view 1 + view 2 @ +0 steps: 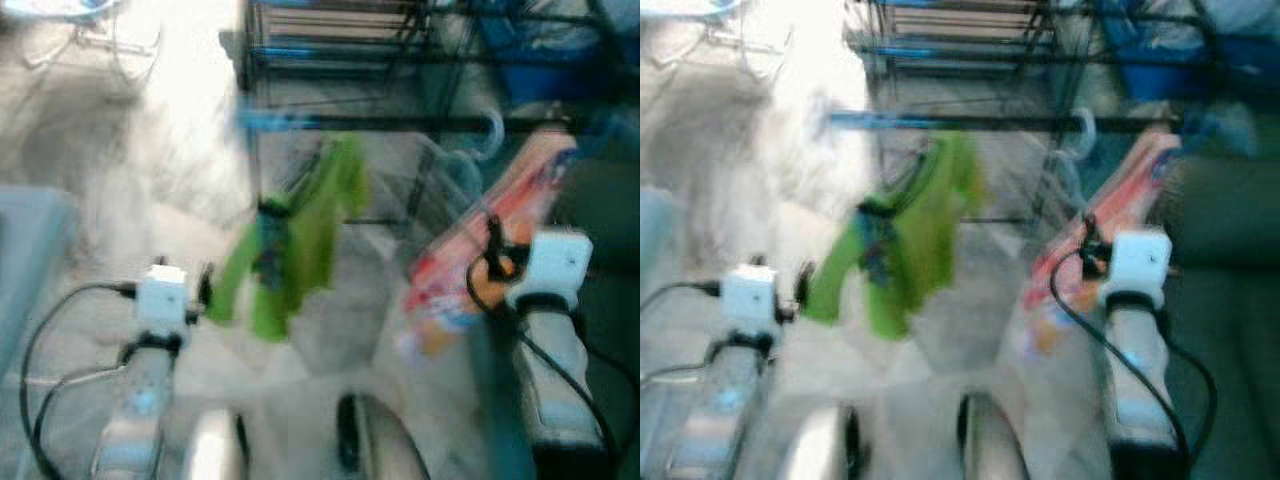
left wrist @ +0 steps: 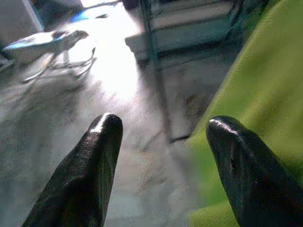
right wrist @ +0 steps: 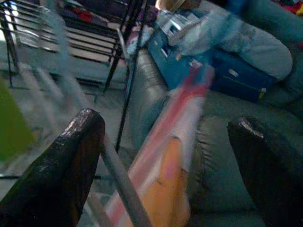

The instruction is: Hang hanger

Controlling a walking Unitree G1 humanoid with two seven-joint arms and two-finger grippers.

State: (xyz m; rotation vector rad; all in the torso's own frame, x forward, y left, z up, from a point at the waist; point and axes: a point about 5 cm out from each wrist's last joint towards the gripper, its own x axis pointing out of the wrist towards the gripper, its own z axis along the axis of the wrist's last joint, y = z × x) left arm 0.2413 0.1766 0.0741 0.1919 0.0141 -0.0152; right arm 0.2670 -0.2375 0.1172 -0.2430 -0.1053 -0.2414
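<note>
The head views are blurred, and no brand, label or writing can be read anywhere.

At the far left a pale ironing-board-like frame (image 2: 45, 40) stands on the sunlit floor (image 1: 190, 110); what it is exactly cannot be told. The left arm reaches forward low on the left, a white camera block on its wrist. The left pincer (image 2: 163, 137) is spread wide, its two black fingers (image 2: 102, 142) well apart with nothing between them; one finger lies just beside the green cloth, and whether it touches cannot be told.

That green garment (image 1: 300, 235) hangs in the middle from a dark horizontal rail (image 1: 400, 123), with a dark blue patch near its collar. Its hanger is hidden in the blur. Behind the rail stands a black wire rack (image 1: 330, 40) with several shelves.

Right of the green garment a pale, translucent hanger (image 1: 478, 150) hooks over the rail, its curved hook just visible. Below it hangs a red, white and orange garment (image 1: 480, 250), tilted, close in front of the right arm.

The right pincer (image 3: 165, 142) is also spread, its fingers (image 3: 71, 151) wide apart on either side of the red and orange garment without pinching it; a pale thin bar (image 3: 120, 179), perhaps part of the hanger, runs past one finger.

On the right sits a dark green sofa (image 3: 227, 137), with a blue box (image 3: 227, 75) resting on it.
</note>
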